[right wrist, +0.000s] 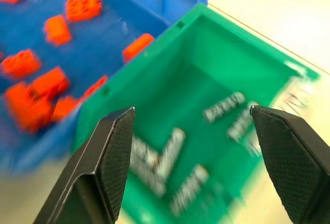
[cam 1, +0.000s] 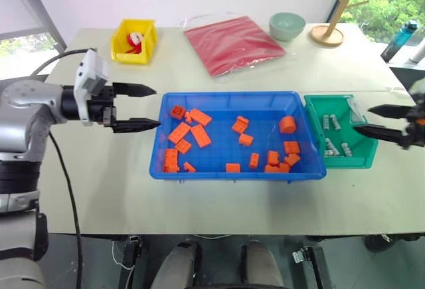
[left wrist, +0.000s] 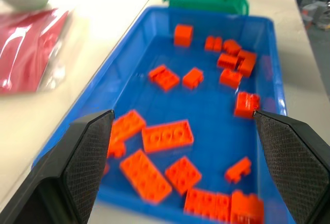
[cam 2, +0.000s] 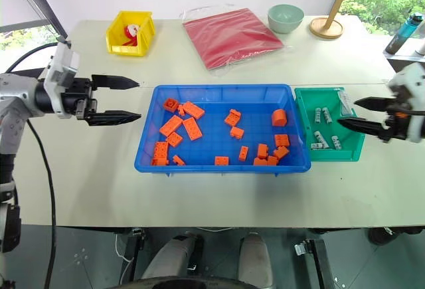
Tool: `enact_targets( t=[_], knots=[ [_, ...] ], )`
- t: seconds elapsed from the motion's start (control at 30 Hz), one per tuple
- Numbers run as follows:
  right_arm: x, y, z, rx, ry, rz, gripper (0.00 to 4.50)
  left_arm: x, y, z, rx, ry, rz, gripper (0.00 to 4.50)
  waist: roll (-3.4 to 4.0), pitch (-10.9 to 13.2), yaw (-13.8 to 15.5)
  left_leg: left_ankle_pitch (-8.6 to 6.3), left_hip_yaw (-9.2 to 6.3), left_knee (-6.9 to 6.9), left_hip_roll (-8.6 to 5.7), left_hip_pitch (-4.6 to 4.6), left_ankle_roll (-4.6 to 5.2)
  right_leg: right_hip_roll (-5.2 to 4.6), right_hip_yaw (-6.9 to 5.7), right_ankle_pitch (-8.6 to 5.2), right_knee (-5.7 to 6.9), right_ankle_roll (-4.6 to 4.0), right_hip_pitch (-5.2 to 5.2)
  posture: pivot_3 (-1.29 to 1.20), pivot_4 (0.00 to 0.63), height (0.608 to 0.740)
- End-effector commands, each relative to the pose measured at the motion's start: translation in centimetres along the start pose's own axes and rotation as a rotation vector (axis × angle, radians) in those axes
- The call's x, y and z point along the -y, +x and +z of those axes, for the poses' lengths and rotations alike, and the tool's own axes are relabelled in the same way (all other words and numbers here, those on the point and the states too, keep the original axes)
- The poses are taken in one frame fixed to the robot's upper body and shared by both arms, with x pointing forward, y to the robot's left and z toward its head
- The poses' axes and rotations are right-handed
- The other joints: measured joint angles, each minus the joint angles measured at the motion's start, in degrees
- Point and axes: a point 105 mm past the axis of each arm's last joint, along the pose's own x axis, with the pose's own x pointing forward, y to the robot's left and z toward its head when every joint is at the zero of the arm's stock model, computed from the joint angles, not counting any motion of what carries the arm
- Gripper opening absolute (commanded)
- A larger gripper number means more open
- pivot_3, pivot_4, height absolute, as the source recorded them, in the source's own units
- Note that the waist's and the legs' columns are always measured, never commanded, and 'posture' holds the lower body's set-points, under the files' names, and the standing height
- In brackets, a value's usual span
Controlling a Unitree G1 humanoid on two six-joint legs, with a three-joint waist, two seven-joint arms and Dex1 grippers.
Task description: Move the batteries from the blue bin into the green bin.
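Both grippers' jaws wide, empty

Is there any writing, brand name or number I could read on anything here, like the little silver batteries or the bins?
No text can be read.
Batteries in the green bin: dark markings, too small and blurred to read.
White label on the green bin's far corner: unreadable.
Red and white item in the yellow bin: no legible print.
Orange bricks, blue bin: no lettering seen.

The batteries (right wrist: 170, 157) in the green bin (right wrist: 216, 64) are showing blurred in the right wrist view, their markings unreadable; the right gripper's (cam 1: 375, 121) arm is running off the picture's edge.
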Motion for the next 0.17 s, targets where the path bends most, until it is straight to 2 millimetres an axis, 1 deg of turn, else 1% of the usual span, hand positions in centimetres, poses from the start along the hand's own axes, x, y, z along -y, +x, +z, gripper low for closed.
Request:
enact_targets(
  t=[0.03,0.1,0.17],
  knots=[
    [1.1,-2.6,-0.1,-0.032,-0.144,0.003,3.66,-0.3,-2.4,0.9,-0.013,0.047,0.048,4.50,0.01,0.00,-0.10,0.00,0.02,-0.02,0.02,0.00,0.00,0.01,0.00,0.00,-0.14,0.00,0.02,0.00,0.150,0.717],
    [1.9,-3.2,-0.9,-0.072,-0.175,-0.019,3.66,-0.2,-2.9,0.9,-0.026,0.056,0.048,4.50,0.04,0.01,-0.38,0.00,0.03,-0.03,0.05,0.00,0.00,0.03,0.00,0.00,-0.20,0.00,0.03,0.00,0.150,0.717],
    [2.7,-3.6,-1.1,-0.080,-0.181,-0.048,3.66,-0.5,-3.9,1.0,-0.054,0.063,0.067,4.50,0.04,0.01,-0.41,0.00,0.04,-0.05,0.06,0.01,-0.01,0.03,0.00,0.00,-0.24,0.00,0.06,0.00,0.150,0.717]
  ],
)
